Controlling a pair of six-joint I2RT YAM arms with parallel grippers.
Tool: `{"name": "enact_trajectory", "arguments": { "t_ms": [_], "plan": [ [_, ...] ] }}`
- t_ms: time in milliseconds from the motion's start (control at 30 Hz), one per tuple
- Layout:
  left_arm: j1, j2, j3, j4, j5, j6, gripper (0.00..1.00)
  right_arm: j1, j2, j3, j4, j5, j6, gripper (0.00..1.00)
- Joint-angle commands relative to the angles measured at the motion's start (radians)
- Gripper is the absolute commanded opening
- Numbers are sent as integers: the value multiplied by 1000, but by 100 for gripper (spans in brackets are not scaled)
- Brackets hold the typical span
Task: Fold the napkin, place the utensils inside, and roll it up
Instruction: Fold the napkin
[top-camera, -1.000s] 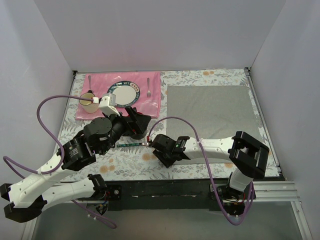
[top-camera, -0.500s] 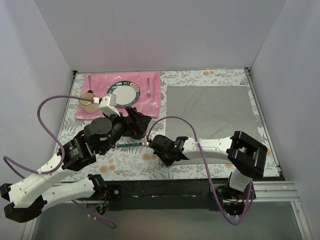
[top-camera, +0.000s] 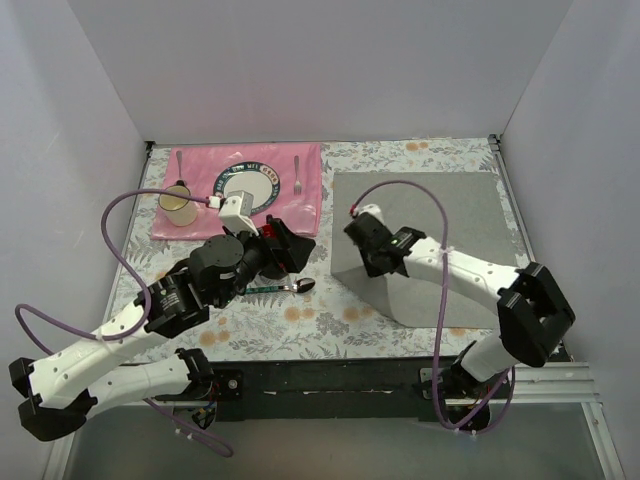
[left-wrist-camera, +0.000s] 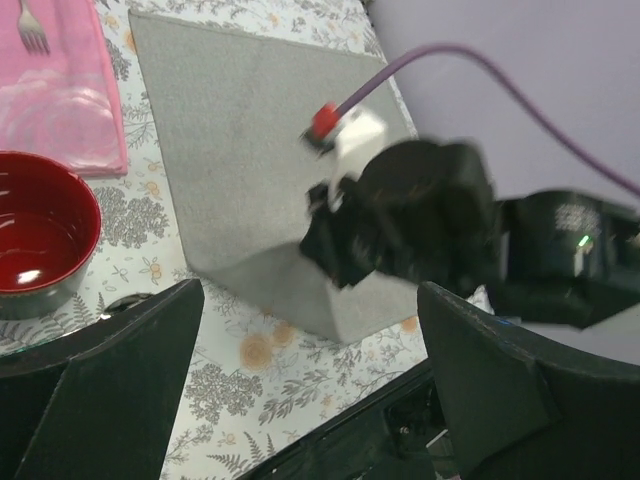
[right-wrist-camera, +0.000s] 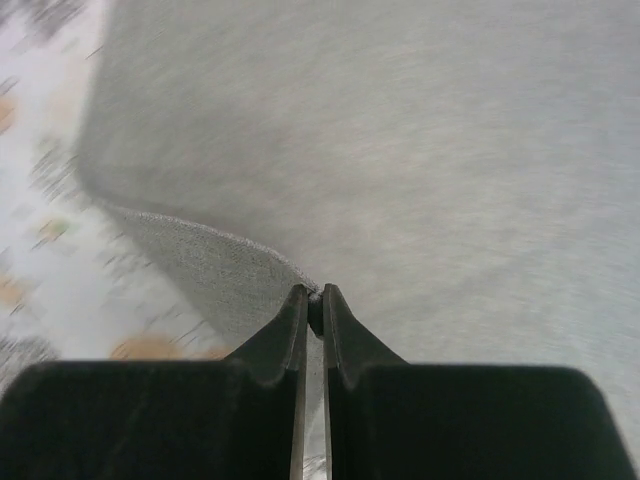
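My right pincer (right-wrist-camera: 311, 302), clamped on the plain grey cloth napkin (right-wrist-camera: 430, 150); overhead and the left wrist view show the green-handled metal spoon (top-camera: 283, 288) to its left.

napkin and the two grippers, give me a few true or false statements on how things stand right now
1. The right gripper is shut on a corner of the napkin. True.
2. The napkin lies completely flat. False: the pinched corner is lifted and turned over onto the rest of the cloth.
3. The left gripper holds the green-handled utensil. False: its fingers are wide open, and the utensil lies on the table just near of it.
4. A fork lies on the pink placemat. True.
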Motion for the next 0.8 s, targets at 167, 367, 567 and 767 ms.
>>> {"name": "enact_trajectory", "arguments": {
  "t_ms": [167,367,567,767],
  "plan": [
    [2,77,-36,94,64,77,89,-492,-44,101,116,143,-185,1],
    [3,172,4,123,108,134,89,-710,128,287,196,126,-280,1],
    [19,246,-1,180,157,148,89,-837,312,471,236,117,-342,1],
    [55,321,-19,240,239,141,88,-948,455,615,233,41,-348,1]
  ]
}}
